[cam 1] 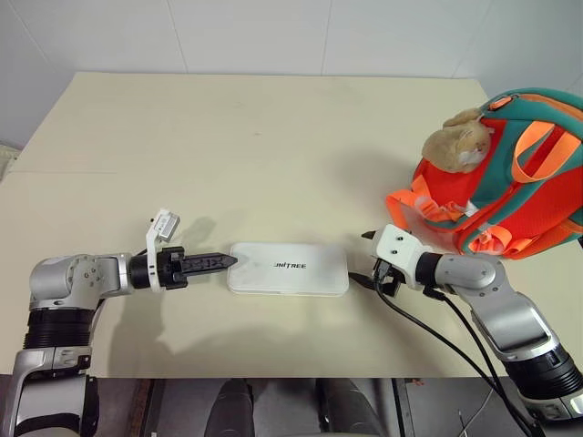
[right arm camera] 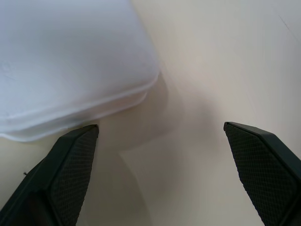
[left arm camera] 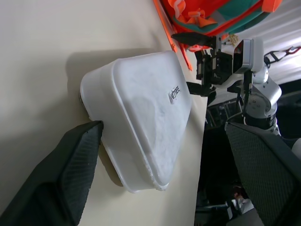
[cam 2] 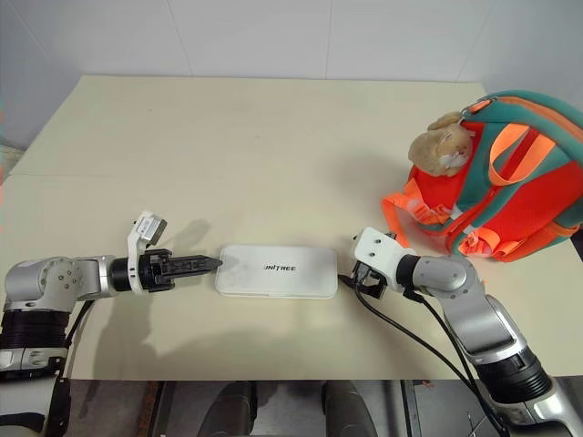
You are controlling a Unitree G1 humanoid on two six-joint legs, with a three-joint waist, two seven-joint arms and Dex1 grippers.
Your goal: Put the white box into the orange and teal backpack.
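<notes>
On the cream table, the left gripper lies low at the 9 o'clock end of the white box, its black fingers spread wide, one tip at the box's short edge; whether it touches cannot be told. The box lies flat near the table's front edge, between the two grippers, with dark "UNITREE" lettering readable on its top. At the box's 3 o'clock end sits the right gripper, jaws likewise wide, one finger just beside the box's rounded corner and holding nothing. Up at roughly 2 o'clock from the box, well apart from it, the orange and teal backpack rests on the table, a tan plush charm lying on its upper side and orange straps trailing toward the box.
</notes>
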